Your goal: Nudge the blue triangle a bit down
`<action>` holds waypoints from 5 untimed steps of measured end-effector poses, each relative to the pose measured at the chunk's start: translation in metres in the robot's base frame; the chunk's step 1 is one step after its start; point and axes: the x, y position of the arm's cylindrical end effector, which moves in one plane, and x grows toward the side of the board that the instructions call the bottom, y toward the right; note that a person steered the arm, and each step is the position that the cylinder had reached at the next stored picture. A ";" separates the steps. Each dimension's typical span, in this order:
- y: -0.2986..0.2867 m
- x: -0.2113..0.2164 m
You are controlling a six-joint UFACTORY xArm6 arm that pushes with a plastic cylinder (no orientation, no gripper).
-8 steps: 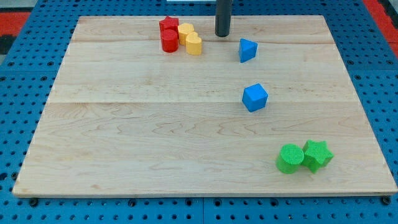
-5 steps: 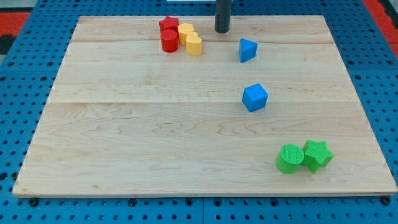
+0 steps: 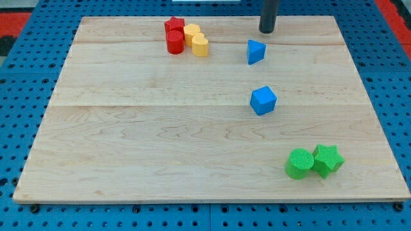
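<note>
The blue triangle (image 3: 255, 51) lies on the wooden board (image 3: 160, 135) near the view's top, right of centre. My tip (image 3: 267, 31) stands just above it and slightly to its right, a small gap apart, not touching. A blue cube-like block (image 3: 263, 100) sits below the triangle toward the board's middle.
A red star (image 3: 173, 26), a red cylinder (image 3: 174, 42), a yellow block (image 3: 191, 32) and a yellow heart (image 3: 200, 45) cluster at the top, left of the triangle. A green cylinder (image 3: 298, 163) and a green star (image 3: 327, 160) sit at the bottom right.
My tip has moved to the view's right along the top edge, from left of the blue triangle to just above it. No block has moved.
</note>
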 end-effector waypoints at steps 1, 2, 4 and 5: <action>0.002 0.000; 0.012 0.000; 0.025 0.000; 0.026 0.003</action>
